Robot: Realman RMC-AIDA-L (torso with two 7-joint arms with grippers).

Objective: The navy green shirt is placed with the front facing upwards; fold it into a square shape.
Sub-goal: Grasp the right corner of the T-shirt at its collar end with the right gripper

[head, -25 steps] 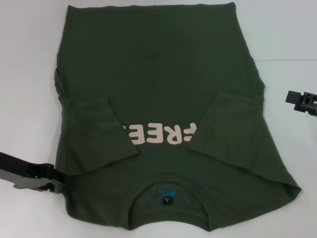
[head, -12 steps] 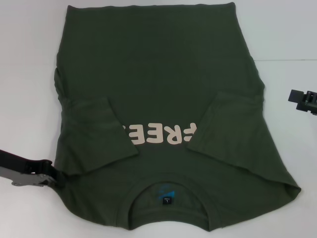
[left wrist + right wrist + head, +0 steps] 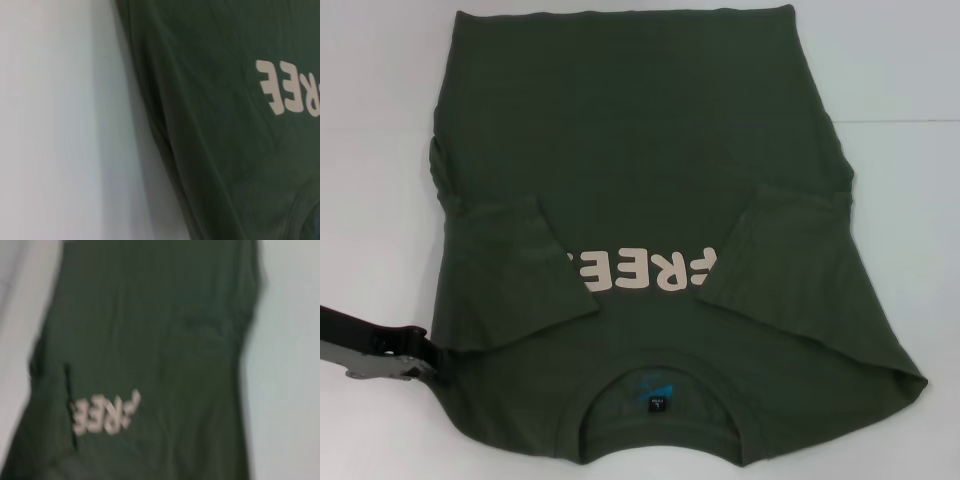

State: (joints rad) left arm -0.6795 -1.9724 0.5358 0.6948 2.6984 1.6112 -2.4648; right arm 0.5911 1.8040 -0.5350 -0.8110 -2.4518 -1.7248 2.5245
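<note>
The navy green shirt (image 3: pixel 640 150) lies front up on the white table (image 3: pixel 370 150), collar and blue neck label (image 3: pixel 657 397) toward me. Both short sleeves are folded inward: one (image 3: pixel 510 270) on the left, one (image 3: pixel 790 260) on the right, each covering an end of the pink "FREE!" lettering (image 3: pixel 640 272). My left gripper (image 3: pixel 420 357) sits low at the shirt's near-left corner, right at the cloth's edge. The left wrist view shows the shirt's side edge (image 3: pixel 225 150), and the right wrist view looks down on the shirt (image 3: pixel 160 340) from above. My right gripper is out of view.
Bare white table surrounds the shirt, with a wide strip on the left (image 3: pixel 370 200) and on the right (image 3: pixel 910 220). The shirt's collar end reaches the near edge of the head view.
The right gripper has pulled back to the right and left the head view. The left gripper has closed on the shirt's corner. The shirt itself has not moved.
</note>
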